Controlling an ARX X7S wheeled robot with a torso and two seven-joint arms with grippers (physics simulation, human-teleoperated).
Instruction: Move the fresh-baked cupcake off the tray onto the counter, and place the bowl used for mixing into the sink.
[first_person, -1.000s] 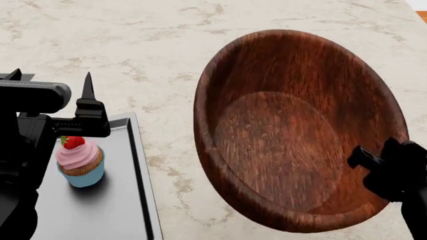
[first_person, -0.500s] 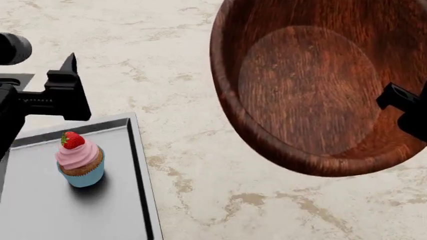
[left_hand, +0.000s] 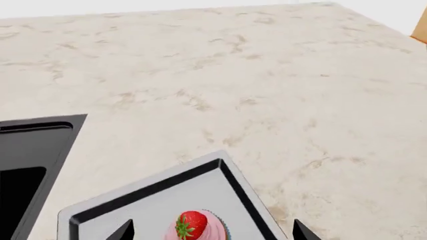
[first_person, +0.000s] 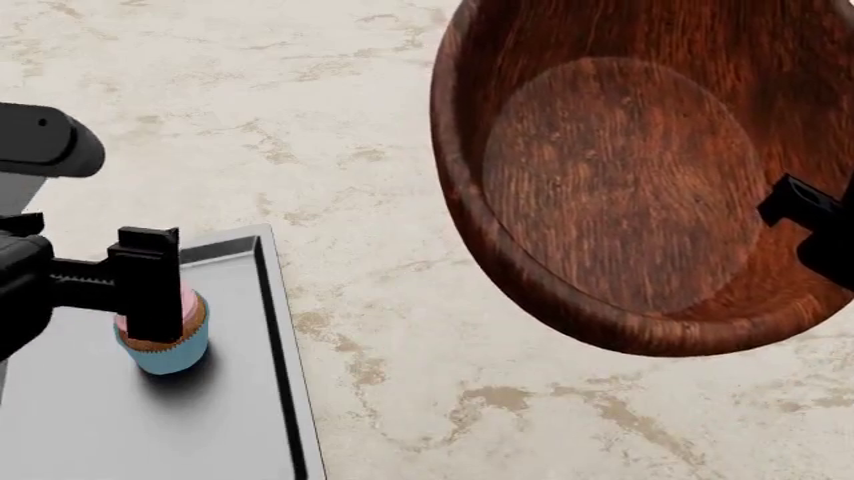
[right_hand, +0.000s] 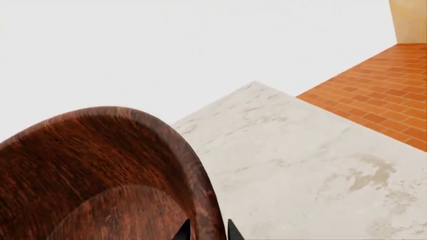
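Orange brick floor (right_hand: 373, 95) — white backdrop

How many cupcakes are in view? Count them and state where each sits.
1. The cupcake sits on the tray, near its far edge, with the left claw straddling it. The claw hides part of the tray, so another could be concealed.

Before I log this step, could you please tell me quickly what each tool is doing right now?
Left tool: open, fingers either side of the cupcake.
Right tool: shut on the bowl rim, bowl tilted.
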